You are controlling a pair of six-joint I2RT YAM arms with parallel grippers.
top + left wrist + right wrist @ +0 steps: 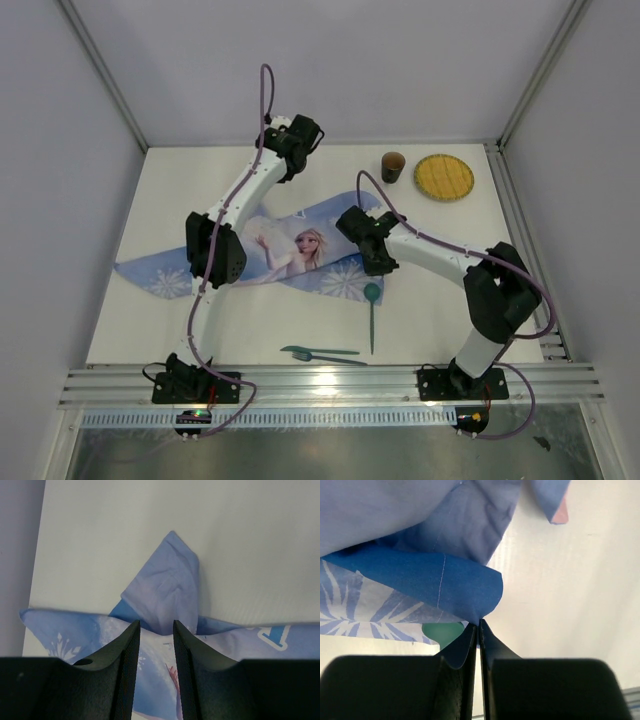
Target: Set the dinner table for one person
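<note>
while in right tool [479, 624], cloth [445, 580] rumpled

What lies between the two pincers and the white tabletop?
Only the blue cloth. The right pincer is shut on its folded edge, close to a green spoon. The left pincer hangs open over the cloth, a folded-up corner just beyond its tips. Bare tabletop lies around it.
</note>
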